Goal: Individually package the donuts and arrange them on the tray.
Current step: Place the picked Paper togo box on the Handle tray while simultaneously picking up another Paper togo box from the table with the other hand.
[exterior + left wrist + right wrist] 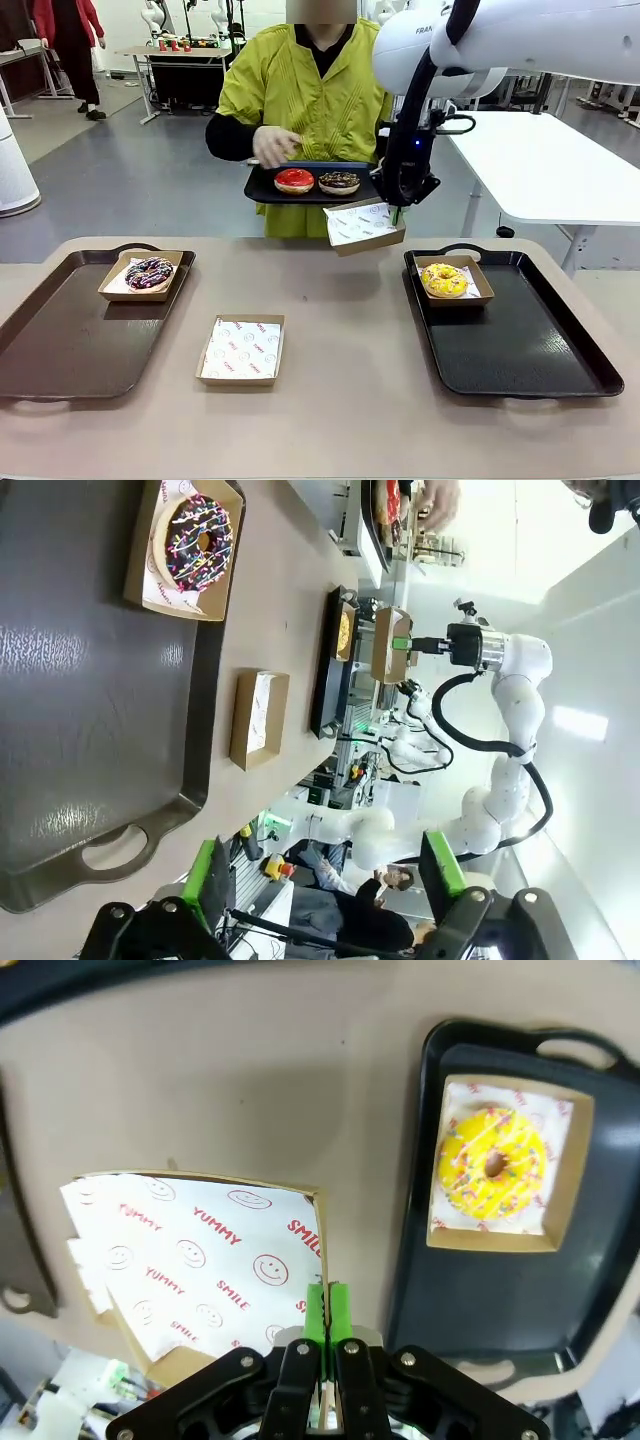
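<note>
Your right gripper [396, 212] is pressed together on the rim of an empty lined box [362, 225]. It holds the box in the air at the near right corner of the small tray [262, 186] that the person holds out. The red donut [294, 180] and chocolate donut [339, 183] lie side by side on that tray. Your left gripper [325, 875] is spread wide, facing the left tray [60, 330], where the purple donut [150, 272] sits boxed in a far corner. The yellow donut [444, 280] sits boxed in the far left corner of the right tray [520, 340]. A second box [241, 349], empty, lies on the surface [350, 400] between the trays.
</note>
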`<action>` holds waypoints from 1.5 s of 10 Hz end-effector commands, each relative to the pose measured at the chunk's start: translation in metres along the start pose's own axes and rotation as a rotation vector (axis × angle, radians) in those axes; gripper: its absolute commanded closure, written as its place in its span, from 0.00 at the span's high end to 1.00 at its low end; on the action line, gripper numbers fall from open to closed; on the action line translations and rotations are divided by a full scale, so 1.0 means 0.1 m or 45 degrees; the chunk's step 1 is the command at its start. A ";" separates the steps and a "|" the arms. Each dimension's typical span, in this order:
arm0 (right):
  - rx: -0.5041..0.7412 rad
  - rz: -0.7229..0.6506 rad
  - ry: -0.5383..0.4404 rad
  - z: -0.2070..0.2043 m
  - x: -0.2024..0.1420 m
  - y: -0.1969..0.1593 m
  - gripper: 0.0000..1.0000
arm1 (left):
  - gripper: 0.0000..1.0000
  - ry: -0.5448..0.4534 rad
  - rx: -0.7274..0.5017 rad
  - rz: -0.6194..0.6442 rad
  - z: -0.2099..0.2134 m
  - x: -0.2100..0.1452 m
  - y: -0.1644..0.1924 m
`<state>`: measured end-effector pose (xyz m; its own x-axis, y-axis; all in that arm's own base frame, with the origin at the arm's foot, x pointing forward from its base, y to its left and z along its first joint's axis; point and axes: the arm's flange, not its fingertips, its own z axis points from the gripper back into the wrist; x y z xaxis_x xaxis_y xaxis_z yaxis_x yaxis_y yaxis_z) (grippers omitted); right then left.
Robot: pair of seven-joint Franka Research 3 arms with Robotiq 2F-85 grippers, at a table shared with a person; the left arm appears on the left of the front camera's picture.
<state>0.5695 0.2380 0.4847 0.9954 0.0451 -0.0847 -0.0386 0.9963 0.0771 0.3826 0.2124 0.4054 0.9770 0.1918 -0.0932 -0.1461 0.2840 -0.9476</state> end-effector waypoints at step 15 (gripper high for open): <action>0.002 0.000 -0.008 0.05 -0.03 0.00 0.00 | 1.00 0.001 -0.013 0.004 0.03 -0.02 0.01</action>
<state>0.5682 0.2391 0.4880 0.9958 0.0465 -0.0790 -0.0404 0.9962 0.0771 0.3816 0.2134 0.4051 0.9766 0.1930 -0.0950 -0.1478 0.2814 -0.9481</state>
